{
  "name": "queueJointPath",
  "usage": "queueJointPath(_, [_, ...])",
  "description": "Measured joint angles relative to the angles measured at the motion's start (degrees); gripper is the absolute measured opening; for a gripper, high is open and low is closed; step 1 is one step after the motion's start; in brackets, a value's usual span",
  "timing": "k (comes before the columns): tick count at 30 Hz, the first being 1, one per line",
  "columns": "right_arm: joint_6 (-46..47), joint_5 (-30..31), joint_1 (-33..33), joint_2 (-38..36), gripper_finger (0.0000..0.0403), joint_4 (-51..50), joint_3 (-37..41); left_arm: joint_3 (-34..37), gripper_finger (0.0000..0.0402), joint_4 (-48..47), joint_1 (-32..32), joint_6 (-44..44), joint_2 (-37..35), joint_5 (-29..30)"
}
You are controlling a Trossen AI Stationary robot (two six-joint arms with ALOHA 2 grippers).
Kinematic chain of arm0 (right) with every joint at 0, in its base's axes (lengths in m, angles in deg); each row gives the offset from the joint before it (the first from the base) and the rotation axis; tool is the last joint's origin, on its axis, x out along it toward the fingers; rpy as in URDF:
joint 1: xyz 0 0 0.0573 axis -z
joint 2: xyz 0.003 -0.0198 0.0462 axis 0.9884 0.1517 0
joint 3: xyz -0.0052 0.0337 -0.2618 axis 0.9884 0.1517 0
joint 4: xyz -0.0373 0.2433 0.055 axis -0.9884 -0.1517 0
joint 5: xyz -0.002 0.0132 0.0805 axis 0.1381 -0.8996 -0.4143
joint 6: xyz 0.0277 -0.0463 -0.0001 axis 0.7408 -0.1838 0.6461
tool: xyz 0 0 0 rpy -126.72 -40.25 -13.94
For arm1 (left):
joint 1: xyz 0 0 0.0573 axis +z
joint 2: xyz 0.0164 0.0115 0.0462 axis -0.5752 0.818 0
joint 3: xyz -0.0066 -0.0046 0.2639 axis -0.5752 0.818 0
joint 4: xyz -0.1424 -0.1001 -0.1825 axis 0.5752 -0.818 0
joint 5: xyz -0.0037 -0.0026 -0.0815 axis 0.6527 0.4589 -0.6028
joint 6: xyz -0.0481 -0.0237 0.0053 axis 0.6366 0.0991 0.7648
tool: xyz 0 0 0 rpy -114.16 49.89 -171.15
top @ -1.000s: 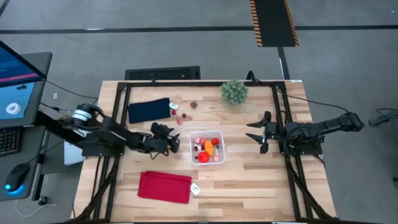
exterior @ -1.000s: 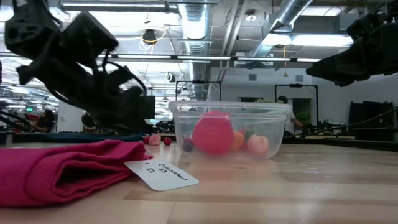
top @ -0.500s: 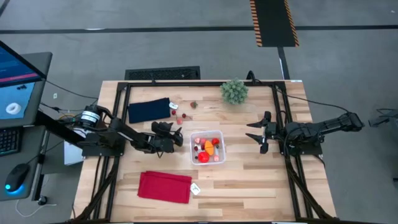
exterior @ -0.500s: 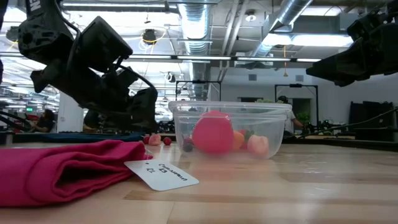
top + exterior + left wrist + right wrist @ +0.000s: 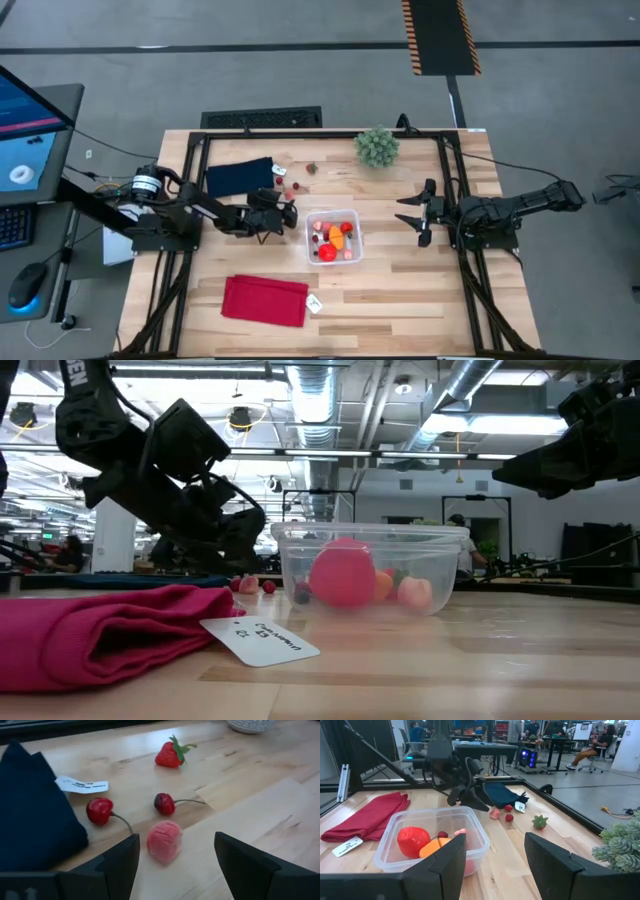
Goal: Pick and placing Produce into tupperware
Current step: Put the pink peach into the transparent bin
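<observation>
Left wrist view: open fingers [image 5: 172,865] straddle pink fruit [image 5: 164,841], clear either side.

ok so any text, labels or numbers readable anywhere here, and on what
White tag by the red cloth: printed lines, too blurred to read.
White tag on the navy cloth: small print, unreadable.
Monitor off the table: graphics only, no legible words.
Left arm: partly visible lettering, ending "EN".
</observation>
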Motion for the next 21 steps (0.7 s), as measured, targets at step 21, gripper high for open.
queueJointPath(21, [0.0, 0.02, -0.01, 0.0, 0.0224, -0.02, 0.0, -4.33, 0.0248, -6.03, 6.16, -3.56, 1.89, -10.58])
